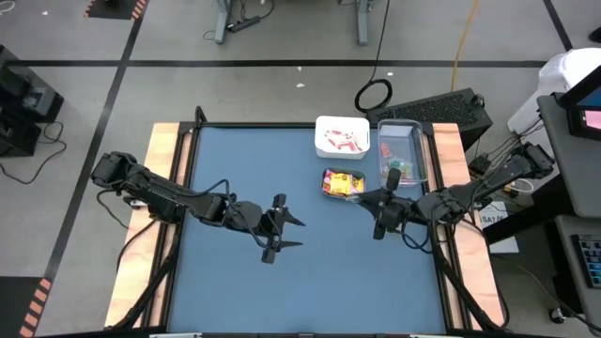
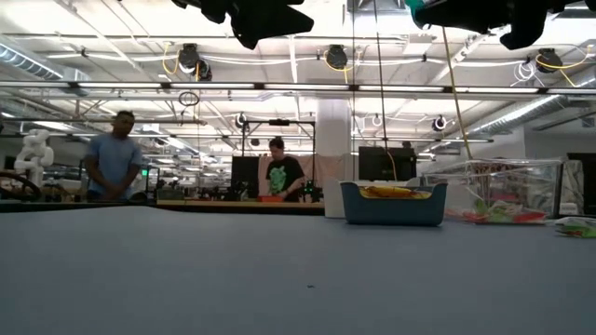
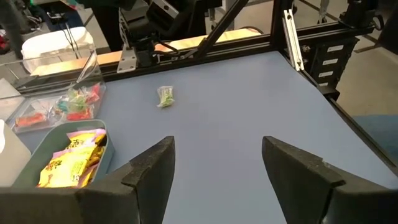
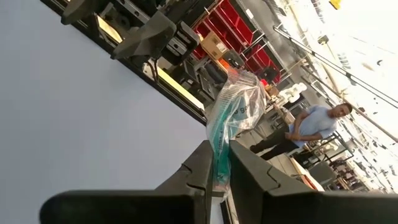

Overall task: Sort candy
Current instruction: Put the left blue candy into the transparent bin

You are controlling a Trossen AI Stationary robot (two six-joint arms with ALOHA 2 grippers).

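Observation:
My right gripper (image 4: 222, 149) is shut on a green candy in a clear wrapper (image 4: 233, 115). It hangs above the table just near of the teal container (image 1: 343, 184), which holds yellow packets (image 3: 65, 165). My left gripper (image 3: 217, 146) stands open and holds nothing, over the middle of the table (image 1: 293, 233). Another green candy (image 3: 165, 96) lies loose on the blue table. The clear container (image 1: 402, 150) holds red and green pieces (image 3: 78, 102). The white container (image 1: 341, 138) holds pink-white sticks. My right gripper pinches one end of the candy's clear wrapper (image 4: 219, 163) between its two fingers. The fingers lie about level and point toward the table's left. The rest of the wrapper juts out past the fingertips, lifted clear of the table.
The three containers stand together at the table's far right. The blue table (image 1: 244, 282) is bare on its left and near parts. Black frame rails (image 3: 292, 37) edge the table. People (image 2: 112, 158) stand in the room beyond it.

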